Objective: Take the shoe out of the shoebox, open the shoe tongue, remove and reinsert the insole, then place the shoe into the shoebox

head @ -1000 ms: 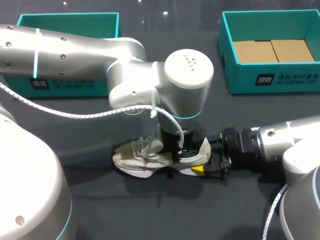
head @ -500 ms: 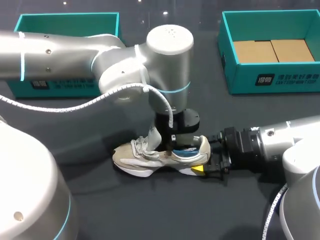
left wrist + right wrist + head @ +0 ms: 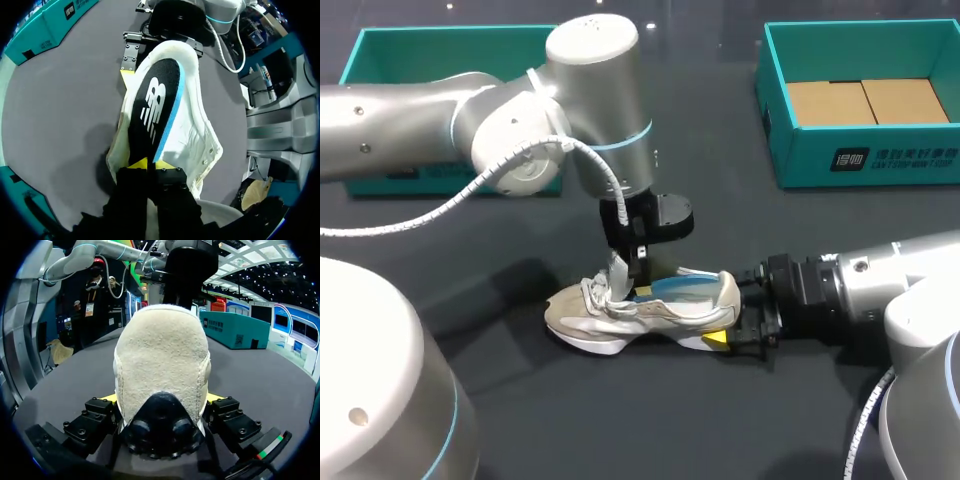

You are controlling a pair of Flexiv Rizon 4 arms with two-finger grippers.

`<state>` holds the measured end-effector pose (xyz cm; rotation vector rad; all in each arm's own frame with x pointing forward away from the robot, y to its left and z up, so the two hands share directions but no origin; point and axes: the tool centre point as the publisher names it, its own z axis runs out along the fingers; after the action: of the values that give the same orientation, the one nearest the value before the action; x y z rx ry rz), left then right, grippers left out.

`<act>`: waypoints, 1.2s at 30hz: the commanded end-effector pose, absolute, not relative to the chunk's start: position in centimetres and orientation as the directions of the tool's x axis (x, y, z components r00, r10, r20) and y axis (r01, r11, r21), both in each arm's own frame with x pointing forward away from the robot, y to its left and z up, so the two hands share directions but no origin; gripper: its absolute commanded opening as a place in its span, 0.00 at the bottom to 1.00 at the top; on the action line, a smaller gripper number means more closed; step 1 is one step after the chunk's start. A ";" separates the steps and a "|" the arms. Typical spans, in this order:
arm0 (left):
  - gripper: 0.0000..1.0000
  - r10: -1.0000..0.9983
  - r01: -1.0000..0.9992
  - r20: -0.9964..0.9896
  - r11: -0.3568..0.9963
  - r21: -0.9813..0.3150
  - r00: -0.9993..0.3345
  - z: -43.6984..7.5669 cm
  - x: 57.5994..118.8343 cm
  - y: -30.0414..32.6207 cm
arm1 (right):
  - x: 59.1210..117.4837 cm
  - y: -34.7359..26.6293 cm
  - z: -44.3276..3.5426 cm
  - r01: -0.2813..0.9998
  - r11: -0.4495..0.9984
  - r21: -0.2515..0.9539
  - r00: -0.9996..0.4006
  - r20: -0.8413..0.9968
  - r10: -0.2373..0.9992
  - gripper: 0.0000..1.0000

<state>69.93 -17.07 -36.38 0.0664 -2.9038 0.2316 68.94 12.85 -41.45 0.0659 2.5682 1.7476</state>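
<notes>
Shoe (image 3: 620, 318) lies upright on the table (image 3: 520, 400), toe toward 9 o'clock and heel toward 3 o'clock, and I have my right gripper (image 3: 161, 399) clamped on the heel from both sides. My left gripper (image 3: 148, 164) hangs over the laces, pinched on the black, blue-edged insole (image 3: 155, 100), whose gripped end is raised out of the shoe's opening. The cardboard-floored teal box (image 3: 865, 160) sits well apart at 1 o'clock, the other teal box (image 3: 455, 30) at 11 o'clock.
</notes>
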 end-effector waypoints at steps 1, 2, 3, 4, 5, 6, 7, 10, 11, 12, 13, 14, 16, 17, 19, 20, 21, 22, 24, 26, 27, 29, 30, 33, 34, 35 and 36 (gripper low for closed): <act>0.00 -0.018 -0.065 0.214 0.974 -0.216 -0.977 -35.5 69.5 -16.3 | 68.9 12.9 -41.7 0.017 0.372 0.928 -0.999 -0.004 0.054 0.00; 0.00 -0.020 -0.068 0.208 0.972 -0.223 -0.978 -35.3 69.4 -16.4 | 68.9 12.9 -41.7 0.017 0.372 0.928 -0.999 -0.004 0.054 0.00; 0.00 -0.018 -0.067 0.210 0.970 -0.232 -0.978 -35.1 69.4 -16.6 | 68.9 12.9 -41.7 0.017 0.372 0.928 -0.999 -0.004 0.054 0.00; 0.00 -0.018 -0.070 0.210 0.968 -0.240 -0.977 -34.8 69.4 -16.7 | 68.9 12.9 -41.7 0.017 0.372 0.928 -0.999 -0.004 0.054 0.00; 0.00 -0.026 -0.078 0.205 0.965 -0.249 -0.978 -34.6 69.3 -16.9 | 68.9 12.9 -41.7 0.017 0.372 0.928 -0.999 -0.004 0.054 0.00; 0.00 -0.029 -0.083 0.206 0.962 -0.259 -0.978 -34.4 69.3 -17.0 | 68.9 12.9 -41.7 0.017 0.372 0.928 -0.999 -0.004 0.054 0.00; 0.00 -0.033 -0.091 0.209 0.958 -0.271 -0.977 -34.2 69.2 -17.1 | 68.9 12.9 -41.7 0.017 0.372 0.928 -0.999 -0.004 0.054 0.00; 0.00 -0.046 -0.108 0.211 0.949 -0.296 -0.976 -33.7 69.3 -17.2 | 68.9 12.9 -41.7 0.017 0.372 0.928 -0.999 -0.004 0.054 0.00; 0.00 -0.050 -0.115 0.216 0.947 -0.301 -0.975 -33.6 69.3 -17.2 | 68.9 12.9 -41.7 0.017 0.372 0.928 -0.999 -0.004 0.054 0.00; 0.00 -0.053 -0.121 0.219 0.944 -0.307 -0.974 -33.6 69.4 -17.2 | 68.9 12.9 -41.7 0.017 0.372 0.928 -0.999 -0.004 0.054 0.00; 0.00 -0.056 -0.124 0.222 0.943 -0.308 -0.974 -33.5 69.4 -17.2 | 68.9 12.9 -41.7 0.017 0.372 0.928 -0.999 -0.004 0.054 0.00; 0.00 -0.057 -0.126 0.224 0.942 -0.310 -0.973 -33.5 69.4 -17.3 | 68.9 12.9 -41.7 0.017 0.372 0.928 -0.999 -0.004 0.054 0.00; 0.00 -0.055 -0.125 0.222 0.941 -0.315 -0.973 -33.3 69.3 -17.6 | 68.9 12.9 -41.7 0.017 0.372 0.928 -0.999 -0.004 0.054 0.00; 0.00 -0.055 -0.123 0.215 0.941 -0.317 -0.975 -33.2 69.2 -17.8 | 68.9 12.9 -41.7 0.017 0.372 0.928 -0.999 -0.004 0.054 0.00; 0.00 -0.056 -0.122 0.208 0.940 -0.319 -0.977 -33.0 69.1 -18.1 | 68.9 12.9 -41.7 0.017 0.372 0.928 -0.999 -0.004 0.054 0.00; 0.00 -0.057 -0.122 0.205 0.940 -0.319 -0.977 -32.9 69.1 -18.4 | 68.9 12.9 -41.7 0.017 0.372 0.928 -0.999 -0.004 0.054 0.00; 0.00 -0.062 -0.125 0.200 0.940 -0.318 -0.978 -32.9 69.1 -18.9 | 68.9 12.9 -41.7 0.017 0.372 0.928 -0.999 -0.004 0.054 0.00; 0.00 -0.066 -0.127 0.196 0.940 -0.316 -0.978 -32.8 69.2 -19.2 | 68.9 12.9 -41.7 0.017 0.372 0.928 -0.999 -0.004 0.054 0.00; 0.00 -0.078 -0.133 0.183 0.941 -0.311 -0.980 -32.8 69.3 -19.9 | 68.9 12.9 -41.7 0.017 0.372 0.928 -0.999 -0.004 0.054 0.00; 0.00 -0.089 -0.137 0.166 0.942 -0.307 -0.982 -32.7 69.4 -20.5 | 68.9 12.9 -41.7 0.017 0.372 0.928 -0.999 -0.004 0.054 0.00; 0.00 -0.089 -0.137 0.166 0.942 -0.307 -0.982 -32.6 69.4 -20.8 | 68.9 12.9 -41.7 0.017 0.372 0.928 -0.999 -0.004 0.054 0.00; 0.00 -0.110 -0.147 0.137 0.942 -0.302 -0.984 -32.6 69.4 -21.3 | 68.9 12.9 -41.7 0.017 0.372 0.928 -0.999 -0.004 0.054 0.00; 0.00 -0.112 -0.149 0.136 0.942 -0.299 -0.984 -32.6 69.4 -21.6 | 68.9 12.9 -41.7 0.017 0.372 0.928 -0.999 -0.004 0.054 0.00; 0.00 -0.134 -0.162 0.113 0.944 -0.287 -0.985 -32.8 69.4 -22.1 | 68.9 12.9 -41.7 0.017 0.372 0.928 -0.999 -0.004 0.054 0.00; 0.00 -0.135 -0.162 0.113 0.945 -0.284 -0.984 -32.8 69.4 -22.2 | 68.9 12.9 -41.7 0.017 0.372 0.928 -0.999 -0.004 0.054 0.00; 0.00 -0.139 -0.164 0.108 0.946 -0.281 -0.984 -32.9 69.3 -22.3 | 68.9 12.9 -41.7 0.017 0.372 0.928 -0.999 -0.004 0.054 0.00; 0.00 -0.140 -0.165 0.106 0.946 -0.280 -0.984 -32.9 69.2 -22.4 | 68.9 12.9 -41.7 0.017 0.372 0.928 -0.999 -0.004 0.054 0.00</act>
<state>69.29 -21.57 -32.75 0.2325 -3.0057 0.4713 68.93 12.81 -41.50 0.0656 2.5684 1.7471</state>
